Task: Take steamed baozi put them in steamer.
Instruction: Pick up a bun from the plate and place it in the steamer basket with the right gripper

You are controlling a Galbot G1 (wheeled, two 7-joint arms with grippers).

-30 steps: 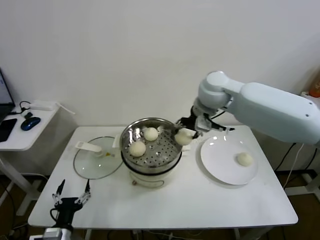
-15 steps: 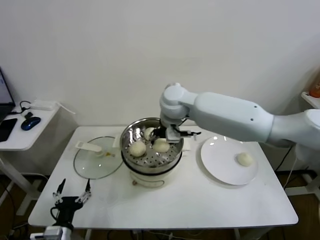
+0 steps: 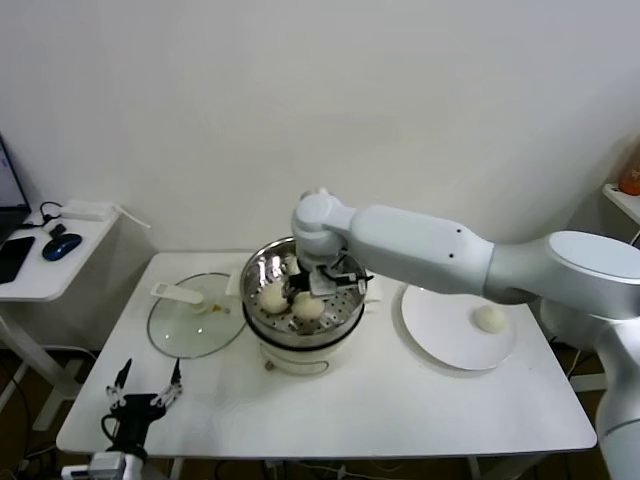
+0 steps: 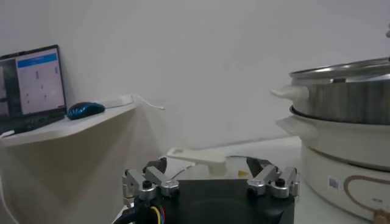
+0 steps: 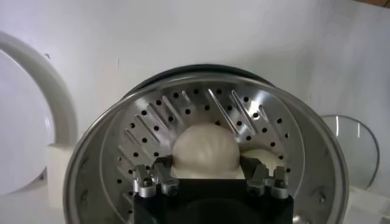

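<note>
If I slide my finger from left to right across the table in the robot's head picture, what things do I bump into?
Left gripper at the table's front corner → glass lid → steamer with buns and the right gripper inside → white plate → the lone bun on that plate.

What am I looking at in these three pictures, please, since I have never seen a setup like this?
This is a two-armed robot moving buns into a steamer. The wide picture comes from a camera on its head; the other two come from cameras on its wrists. The right claw is reaching down inside the steamer, closed around a baozi over the perforated tray. Two more buns sit in the steamer, one clearly visible, and a last one waits on the white plate. A glass lid lies on the white table. The left claw rests open and empty, above the table's front left corner.
</note>
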